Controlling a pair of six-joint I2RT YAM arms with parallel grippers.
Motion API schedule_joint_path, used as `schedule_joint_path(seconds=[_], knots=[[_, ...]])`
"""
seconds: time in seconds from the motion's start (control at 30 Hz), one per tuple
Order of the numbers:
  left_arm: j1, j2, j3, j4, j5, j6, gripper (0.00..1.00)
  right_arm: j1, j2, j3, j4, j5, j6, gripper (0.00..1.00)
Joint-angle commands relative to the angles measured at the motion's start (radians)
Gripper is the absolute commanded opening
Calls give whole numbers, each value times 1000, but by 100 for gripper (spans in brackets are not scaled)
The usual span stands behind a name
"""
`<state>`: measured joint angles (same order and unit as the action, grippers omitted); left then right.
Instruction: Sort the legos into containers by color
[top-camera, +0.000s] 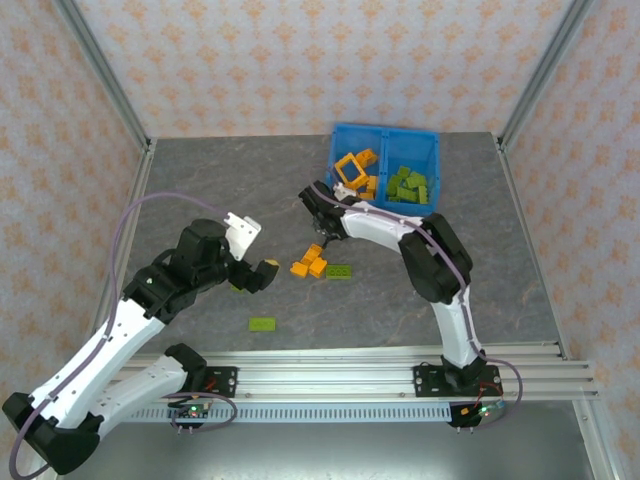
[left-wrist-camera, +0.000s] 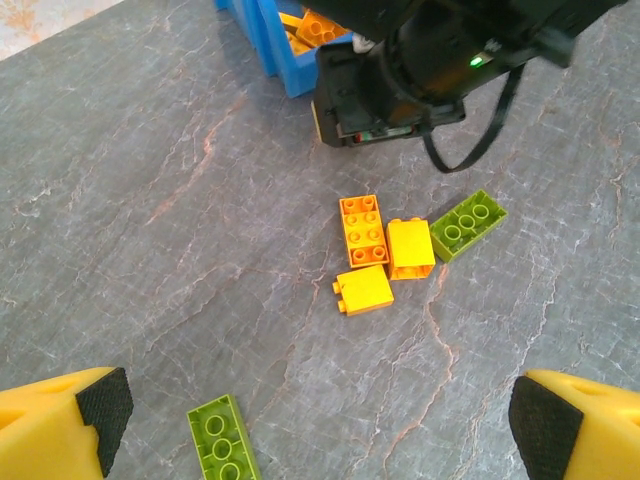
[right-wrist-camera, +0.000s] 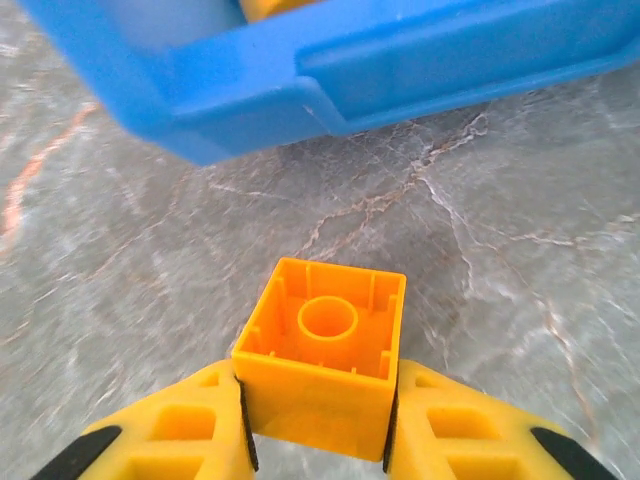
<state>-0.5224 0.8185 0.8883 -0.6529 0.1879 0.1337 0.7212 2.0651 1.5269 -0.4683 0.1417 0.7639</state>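
Note:
My right gripper (right-wrist-camera: 317, 420) is shut on a square orange lego (right-wrist-camera: 322, 345), its hollow underside facing the camera, held above the table just short of the blue bin's wall (right-wrist-camera: 300, 70). From above, the right gripper (top-camera: 323, 232) hangs near the bin's front-left corner. The containers are the bin's (top-camera: 385, 129) two halves: orange pieces (top-camera: 355, 172) on the left, green ones (top-camera: 410, 186) on the right. Three orange legos (left-wrist-camera: 365, 290) and a green one (left-wrist-camera: 467, 223) lie grouped on the table. A flat green lego (left-wrist-camera: 222, 440) lies by my left gripper (left-wrist-camera: 320, 430), which is open.
The left gripper (top-camera: 265, 275) hovers left of the loose group, with the flat green lego (top-camera: 263, 323) nearer the front edge. Patterned walls with metal posts (top-camera: 120, 90) enclose the grey table. A rail (top-camera: 340, 378) runs along the near edge.

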Motion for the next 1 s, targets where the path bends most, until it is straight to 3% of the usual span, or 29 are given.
schedule_joint_path(seconds=[0.0, 0.17, 0.3, 0.57, 0.77, 0.97], knots=[[10, -31, -19, 46, 8, 28, 100, 4, -134, -47, 32, 5, -53, 25], [10, -30, -22, 52, -11, 32, 100, -4, -236, -31, -1, 52, -126, 25], [10, -28, -22, 46, -26, 36, 100, -54, -221, 57, -15, 56, -187, 25], [10, -31, -23, 33, -89, 39, 100, -234, 104, 474, -138, -42, -239, 25], [10, -30, -25, 28, -118, 42, 100, -293, 406, 890, -327, -115, -265, 27], [9, -23, -29, 33, -125, 43, 100, -309, 472, 1004, -367, -160, -272, 42]])
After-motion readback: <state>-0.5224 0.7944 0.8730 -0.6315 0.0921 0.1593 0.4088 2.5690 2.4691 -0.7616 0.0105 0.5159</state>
